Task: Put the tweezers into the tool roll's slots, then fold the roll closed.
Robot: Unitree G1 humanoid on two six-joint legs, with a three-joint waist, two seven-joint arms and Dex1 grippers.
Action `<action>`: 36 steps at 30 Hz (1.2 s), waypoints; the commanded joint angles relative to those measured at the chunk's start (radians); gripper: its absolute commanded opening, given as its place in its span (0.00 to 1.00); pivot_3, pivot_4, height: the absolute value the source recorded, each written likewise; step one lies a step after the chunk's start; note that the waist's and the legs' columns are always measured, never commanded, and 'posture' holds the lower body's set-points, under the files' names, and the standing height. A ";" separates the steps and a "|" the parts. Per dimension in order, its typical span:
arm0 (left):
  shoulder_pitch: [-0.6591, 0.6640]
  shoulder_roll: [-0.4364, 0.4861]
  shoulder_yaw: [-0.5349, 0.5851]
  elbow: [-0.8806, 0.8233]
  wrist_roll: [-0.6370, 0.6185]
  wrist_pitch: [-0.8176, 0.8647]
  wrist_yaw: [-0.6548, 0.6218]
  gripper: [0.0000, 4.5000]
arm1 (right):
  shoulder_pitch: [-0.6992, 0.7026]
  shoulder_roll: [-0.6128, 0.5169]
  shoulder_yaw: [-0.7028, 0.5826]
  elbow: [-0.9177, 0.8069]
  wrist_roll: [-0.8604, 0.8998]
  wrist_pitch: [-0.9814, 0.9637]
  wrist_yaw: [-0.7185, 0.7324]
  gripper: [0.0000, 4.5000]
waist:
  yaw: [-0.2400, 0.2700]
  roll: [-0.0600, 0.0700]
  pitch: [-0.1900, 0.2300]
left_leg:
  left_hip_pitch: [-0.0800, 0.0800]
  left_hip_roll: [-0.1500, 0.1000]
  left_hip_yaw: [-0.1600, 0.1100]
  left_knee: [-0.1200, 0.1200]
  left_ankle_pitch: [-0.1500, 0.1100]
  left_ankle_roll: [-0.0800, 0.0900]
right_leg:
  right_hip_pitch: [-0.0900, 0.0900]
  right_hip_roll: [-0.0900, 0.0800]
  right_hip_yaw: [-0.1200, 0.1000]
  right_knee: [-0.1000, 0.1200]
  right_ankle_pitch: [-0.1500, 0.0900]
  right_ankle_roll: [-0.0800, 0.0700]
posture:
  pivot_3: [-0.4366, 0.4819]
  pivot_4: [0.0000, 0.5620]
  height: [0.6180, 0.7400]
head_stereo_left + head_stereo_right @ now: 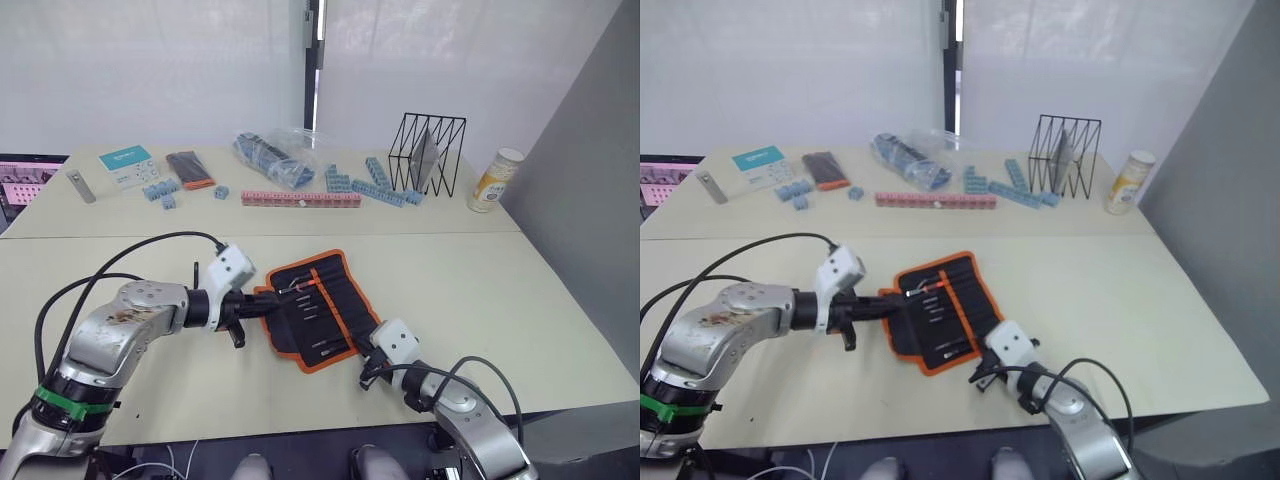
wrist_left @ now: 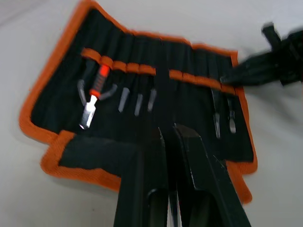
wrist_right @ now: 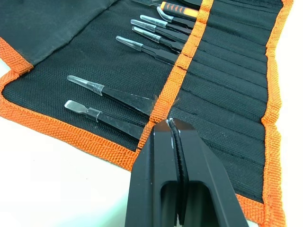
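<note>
The right claw (image 3: 171, 124), nearest of all, has its two black fingers pressed together with nothing between them, tips on the orange stripe (image 3: 182, 61) of the tool roll (image 1: 315, 307). The roll lies unrolled on the matte cream counter (image 1: 480, 290), coarse woven black fabric bound in orange webbing. The tweezers (image 3: 142, 45) sit in the slots (image 3: 222, 71), their clear-capped tips pointing out (beside them an orange-handled tool (image 2: 97, 87)). The left claw (image 2: 171, 130) is pinched nearly closed, most likely on something thin, over the roll's opposite edge. Farther back stand a black wire rack (image 1: 428, 152), blue blocks (image 1: 380, 185), a pink strip (image 1: 300, 199) and a yellow-labelled can (image 1: 496, 179), its writing unreadable, before white blinds.
</note>
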 commanded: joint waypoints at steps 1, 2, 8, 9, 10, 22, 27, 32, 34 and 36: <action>-0.075 0.030 -0.085 -0.020 0.054 0.008 -0.043 0.00 | 0.053 -0.010 0.055 0.139 -0.030 0.114 0.005 0.00 | -0.001 0.000 0.000 | -0.001 0.000 0.000 0.000 0.000 0.000 | 0.000 0.000 0.000 0.000 0.000 0.000 | 0.48 0.27 0.97; -0.095 0.037 -0.119 -0.015 0.071 0.029 -0.046 0.00 | 0.054 -0.009 0.054 0.138 -0.030 0.115 0.003 0.00 | -0.002 0.000 0.000 | -0.001 0.000 0.000 0.000 0.000 0.000 | -0.001 0.000 0.000 0.000 0.000 0.000 | 0.48 0.27 0.97; -0.203 0.031 -0.257 0.004 0.120 0.115 -0.082 0.00 | 0.062 -0.005 0.060 0.130 -0.031 0.116 -0.004 0.00 | -0.002 0.000 0.001 | -0.001 0.000 0.000 0.000 0.000 0.000 | -0.001 0.000 0.000 0.000 0.000 0.000 | 0.48 0.27 0.97; -0.218 0.020 -0.271 0.013 0.131 0.122 -0.076 0.00 | 0.063 -0.005 0.061 0.129 -0.032 0.117 -0.005 0.00 | -0.002 0.000 0.001 | -0.001 0.000 0.000 0.000 0.000 0.000 | -0.001 0.000 0.000 0.000 0.000 0.000 | 0.48 0.27 0.97; -0.230 0.011 -0.283 0.019 0.140 0.118 -0.076 0.00 | 0.064 -0.003 0.061 0.128 -0.032 0.116 -0.007 0.00 | -0.002 0.000 0.001 | -0.001 0.000 0.000 0.000 0.000 0.000 | -0.001 0.000 0.000 0.000 0.000 0.000 | 0.48 0.27 0.97; -0.295 -0.062 -0.381 0.087 0.254 0.115 -0.051 0.00 | 0.080 0.006 0.068 0.122 -0.034 0.115 -0.027 0.00 | -0.001 0.000 0.001 | 0.000 0.000 0.000 0.000 0.000 0.001 | 0.000 0.001 0.000 0.001 0.000 0.000 | 0.48 0.27 0.97; -0.309 -0.098 -0.397 0.110 0.288 0.110 -0.043 0.00 | 0.085 0.007 0.067 0.116 -0.031 0.119 -0.033 0.00 | 0.002 0.000 0.001 | 0.000 0.000 0.000 0.000 0.000 0.001 | 0.001 0.001 0.000 0.001 0.000 0.000 | 0.48 0.27 0.97; -0.324 -0.140 -0.420 0.160 0.321 0.087 -0.049 0.00 | 0.089 0.009 0.070 0.111 -0.028 0.121 -0.040 0.00 | 0.004 0.000 0.001 | -0.001 0.000 0.000 0.001 0.000 0.001 | 0.001 0.001 0.000 0.001 0.000 0.000 | 0.48 0.27 0.97; -0.337 -0.160 -0.431 0.191 0.338 0.065 -0.053 0.00 | 0.093 0.009 0.071 0.108 -0.028 0.122 -0.042 0.00 | 0.005 0.000 0.001 | 0.000 0.000 0.000 0.001 0.000 0.001 | 0.001 0.001 0.000 0.001 0.000 0.000 | 0.48 0.27 0.97; -0.356 -0.191 -0.437 0.230 0.351 0.046 -0.055 0.00 | 0.097 0.006 0.070 0.103 -0.027 0.124 -0.042 0.00 | 0.006 0.000 0.001 | -0.001 0.000 0.000 0.001 0.000 0.001 | 0.001 0.001 0.000 0.001 0.000 0.000 | 0.48 0.27 0.97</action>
